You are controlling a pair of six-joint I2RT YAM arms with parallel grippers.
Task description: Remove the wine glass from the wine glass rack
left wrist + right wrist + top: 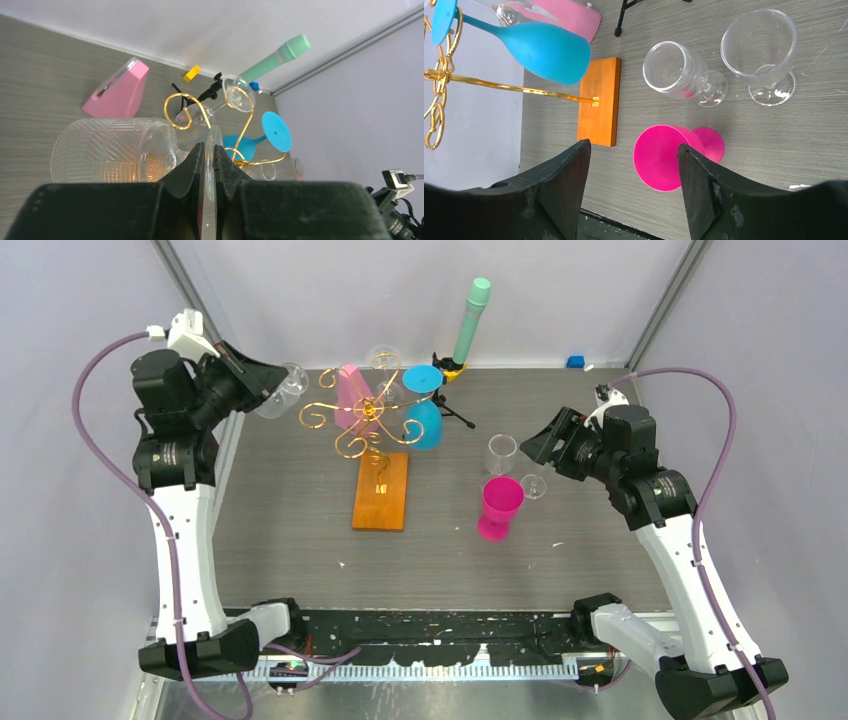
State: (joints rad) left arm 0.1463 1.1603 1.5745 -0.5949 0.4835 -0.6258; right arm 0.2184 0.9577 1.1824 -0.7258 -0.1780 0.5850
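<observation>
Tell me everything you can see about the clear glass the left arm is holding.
The clear wine glass looks like transparent glass or plastic. Its rounded bowl carries a fine ribbed chevron pattern and joins a short stem that ends in a flat round foot. It lies sideways in the air, off the table. The left pincer is shut on the thin edge of the foot, with the bowl out to one side of the fingers. It hangs just left of the wine glass rack, and no contact with the gold scrolls is evident.
</observation>
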